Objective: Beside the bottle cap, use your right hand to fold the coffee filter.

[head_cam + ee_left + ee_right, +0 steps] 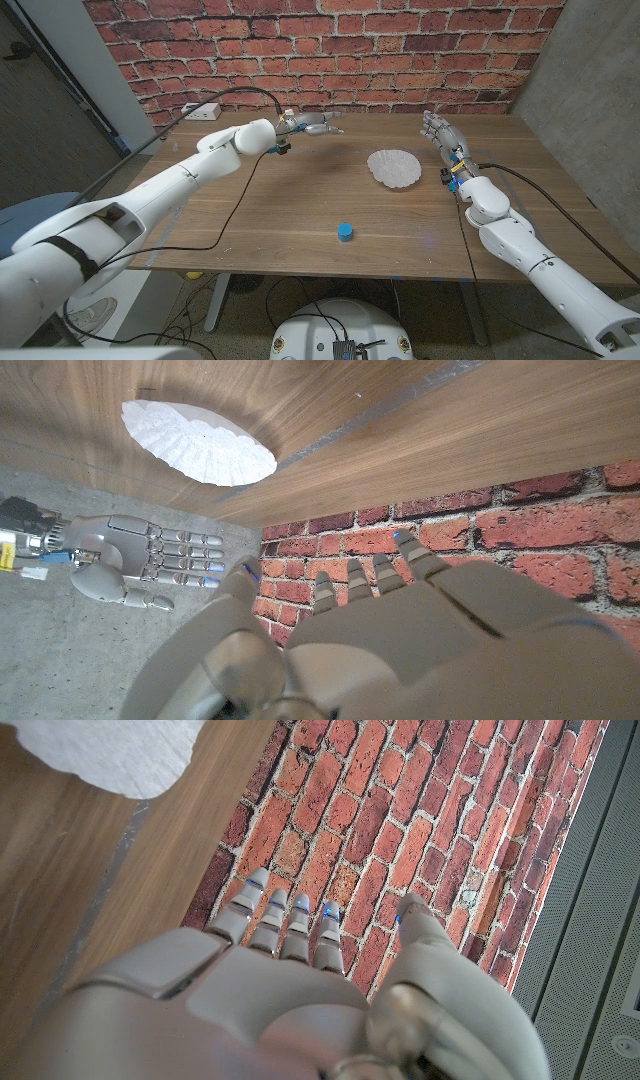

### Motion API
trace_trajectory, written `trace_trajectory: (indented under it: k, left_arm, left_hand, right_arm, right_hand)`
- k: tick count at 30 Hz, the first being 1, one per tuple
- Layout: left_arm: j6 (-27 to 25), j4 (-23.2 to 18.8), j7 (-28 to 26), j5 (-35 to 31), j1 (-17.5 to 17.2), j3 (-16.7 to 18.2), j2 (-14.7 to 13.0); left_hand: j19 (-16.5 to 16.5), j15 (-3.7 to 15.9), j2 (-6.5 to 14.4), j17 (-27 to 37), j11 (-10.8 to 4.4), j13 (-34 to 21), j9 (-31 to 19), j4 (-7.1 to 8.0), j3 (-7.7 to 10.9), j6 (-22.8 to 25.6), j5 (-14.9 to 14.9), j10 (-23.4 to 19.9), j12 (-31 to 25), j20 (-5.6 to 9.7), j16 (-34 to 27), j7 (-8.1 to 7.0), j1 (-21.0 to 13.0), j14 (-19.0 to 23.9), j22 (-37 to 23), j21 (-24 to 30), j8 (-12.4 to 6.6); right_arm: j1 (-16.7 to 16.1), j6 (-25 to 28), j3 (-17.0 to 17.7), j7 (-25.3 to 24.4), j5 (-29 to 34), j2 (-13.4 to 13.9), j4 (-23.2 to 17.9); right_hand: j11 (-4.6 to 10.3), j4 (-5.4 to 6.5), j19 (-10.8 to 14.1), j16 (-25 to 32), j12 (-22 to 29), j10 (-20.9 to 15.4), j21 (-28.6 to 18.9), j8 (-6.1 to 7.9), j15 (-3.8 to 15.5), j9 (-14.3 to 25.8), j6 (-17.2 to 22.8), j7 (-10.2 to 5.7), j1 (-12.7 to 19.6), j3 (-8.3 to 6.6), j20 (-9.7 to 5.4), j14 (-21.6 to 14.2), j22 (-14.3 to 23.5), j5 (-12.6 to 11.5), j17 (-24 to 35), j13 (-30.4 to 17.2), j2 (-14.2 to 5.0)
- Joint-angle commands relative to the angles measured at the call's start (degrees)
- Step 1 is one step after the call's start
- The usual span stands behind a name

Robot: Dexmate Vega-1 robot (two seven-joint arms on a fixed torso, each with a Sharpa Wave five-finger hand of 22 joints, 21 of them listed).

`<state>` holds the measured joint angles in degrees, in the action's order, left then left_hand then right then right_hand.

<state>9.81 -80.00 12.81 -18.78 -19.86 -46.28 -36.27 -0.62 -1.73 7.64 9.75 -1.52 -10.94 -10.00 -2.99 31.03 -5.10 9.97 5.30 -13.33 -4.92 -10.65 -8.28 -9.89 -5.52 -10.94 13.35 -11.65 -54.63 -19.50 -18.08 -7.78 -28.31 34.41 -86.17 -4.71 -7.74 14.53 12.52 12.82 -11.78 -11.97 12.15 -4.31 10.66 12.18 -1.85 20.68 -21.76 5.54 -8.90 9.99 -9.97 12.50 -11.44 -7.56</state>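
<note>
Two white robot arms reach over from five and seven o'clock. The left hand (312, 126) hovers near twelve o'clock, the right hand (441, 133) near two o'clock; both empty, fingers extended.

Wooden table (300, 215) with white coffee filter (393, 167), blue bottle cap (344, 233).

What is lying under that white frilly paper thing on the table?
The coffee filter lies spread open on the bare wooden table, with nothing showing beneath its edges. Whatever might sit under its middle is covered, so that cannot be seen.
</note>
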Motion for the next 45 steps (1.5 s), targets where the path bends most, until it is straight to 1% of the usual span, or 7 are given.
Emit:
trace_trajectory:
  k: [1,12,16,27,34,37,45]
  left_arm:
    - [0.9,-1.6,1.6,-5.5,1.3,-2.2,0.6]
    - [2.2,-3.9,1.1,-10.4,0.9,-3.1,0.4]
    - [3.0,-3.8,1.6,-11.4,1.1,-3.5,0.6]
    - [5.0,-3.4,3.0,-13.1,1.5,-4.3,1.4]
    - [6.1,-3.0,3.3,-15.1,1.9,-5.1,1.9]
    - [6.4,-2.7,3.3,-15.7,2.0,-5.5,2.2]
    - [7.2,-1.9,3.4,-17.3,2.4,-6.3,2.8]
  left_hand:
    - [-0.1,0.05,1.3,0.2,-0.5,0.0,-0.3,0.16,0.52,0.3,0.2,-0.1,0.0,-0.53,-0.1,-0.29,-0.2,0.3,-0.2,0.3,0.11]
    - [-0.2,0.15,1.6,0.2,-1.2,-0.1,-0.3,0.45,0.94,1.1,0.2,-0.9,-0.1,-0.66,-0.1,-0.31,-0.4,0.7,-0.2,0.3,0.06]
    - [-0.4,0.47,1.8,0.2,-1.81,-0.1,-0.3,0.45,1.22,1.6,0.2,-1.4,-0.2,-0.73,-0.2,-0.38,-0.6,1.1,-0.2,0.4,0.0]
    - [-0.9,1.05,1.9,0.1,-2.2,-0.1,-0.4,0.47,2.02,4.1,0.2,-2.6,-0.3,-0.69,-0.2,-0.43,-1.3,1.9,-0.3,0.5,-0.47]
    - [-1.1,1.79,2.0,0.1,-2.34,-0.1,-0.4,0.48,2.36,4.7,0.2,-2.9,-0.3,-0.65,-0.1,-0.78,-1.6,2.1,-0.3,0.6,-0.45]
    - [-1.2,1.82,2.0,0.1,-2.39,-0.1,-0.4,0.48,2.47,4.9,0.2,-3.0,-0.3,-0.64,-0.1,-0.84,-1.7,2.1,-0.3,0.6,-0.47]
    - [-1.3,2.15,2.0,0.1,-2.56,-0.1,-0.4,0.5,2.76,5.7,0.2,-3.7,-0.4,-0.64,0.0,-1.07,-2.0,2.3,-0.3,0.6,-0.51]
  right_arm:
    - [-0.5,-1.0,0.3,0.0,-0.2,-0.1,0.3]
    - [-1.8,-1.4,1.0,-0.7,-0.1,0.2,-0.6]
    - [-2.2,-1.3,1.1,-1.0,0.0,0.3,-0.9]
    - [-3.5,-1.5,1.6,-2.2,0.3,0.3,-1.9]
    - [-4.4,-1.6,2.1,-2.8,0.5,0.5,-2.7]
    - [-4.9,-1.6,2.2,-3.1,0.6,0.7,-3.1]
    - [-6.1,-1.5,2.8,-3.7,0.5,0.9,-4.0]
  right_hand:
    - [0.05,0.13,0.3,0.2,-0.2,-0.6,0.1,-0.04,-0.2,0.0,0.5,0.03,0.1,-0.24,0.47,-0.6,0.3,-0.3,0.2,-0.2,-0.43]
    - [0.17,0.1,0.3,0.2,-0.4,-0.6,0.1,-0.12,-0.17,0.0,0.7,0.08,0.1,-0.25,0.51,-0.6,0.3,-0.3,0.1,-0.1,-0.42]
    - [0.03,0.1,0.3,0.2,-0.4,-0.6,0.1,-0.15,-0.15,0.0,0.7,0.07,0.1,-0.27,0.5,-0.6,0.3,-0.3,0.1,-0.1,-0.47]
    - [0.1,0.09,0.3,0.2,-0.5,-0.6,0.1,-0.26,-0.19,0.0,0.8,0.11,0.1,-0.27,0.5,-0.6,0.3,-0.3,0.0,-0.1,-0.47]
    - [-0.03,0.07,0.2,0.2,-0.5,-0.6,0.1,-0.34,-0.29,0.0,0.8,0.07,0.2,-0.31,0.51,-0.6,0.3,-0.3,0.0,-0.1,-0.51]
    - [0.17,0.08,0.3,0.2,-0.6,-0.6,0.1,-0.37,-0.27,0.0,0.9,0.1,0.1,-0.3,0.53,-0.6,0.3,-0.3,0.0,-0.1,-0.51]
    - [-0.06,0.1,0.3,0.2,-0.6,-0.7,0.1,-0.4,-0.29,0.0,1.0,0.1,0.1,-0.3,0.51,-0.7,0.3,-0.3,0.0,-0.1,-0.56]
